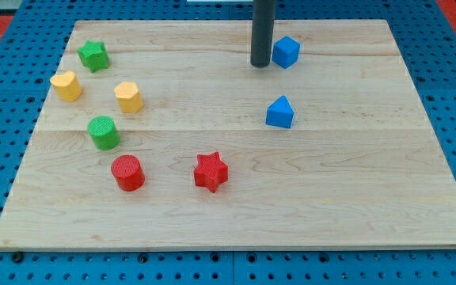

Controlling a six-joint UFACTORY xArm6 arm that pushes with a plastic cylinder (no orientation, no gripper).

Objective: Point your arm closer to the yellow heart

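The yellow heart (66, 85) lies near the board's left edge, in the upper part of the view. A second yellow block (129, 97), hexagon-like, lies just to its right. My tip (260, 65) rests on the board at the view's top centre, far to the right of both yellow blocks. It stands right beside the left face of a blue cube (286, 52). The dark rod rises straight up out of the view.
A green star (93, 55) lies above the yellow heart, and a green cylinder (103, 132) below the yellow blocks. A red cylinder (127, 172) and a red star (210, 171) lie lower centre. A blue triangular block (279, 112) lies below the tip. The wooden board (370, 198) sits on a blue pegboard.
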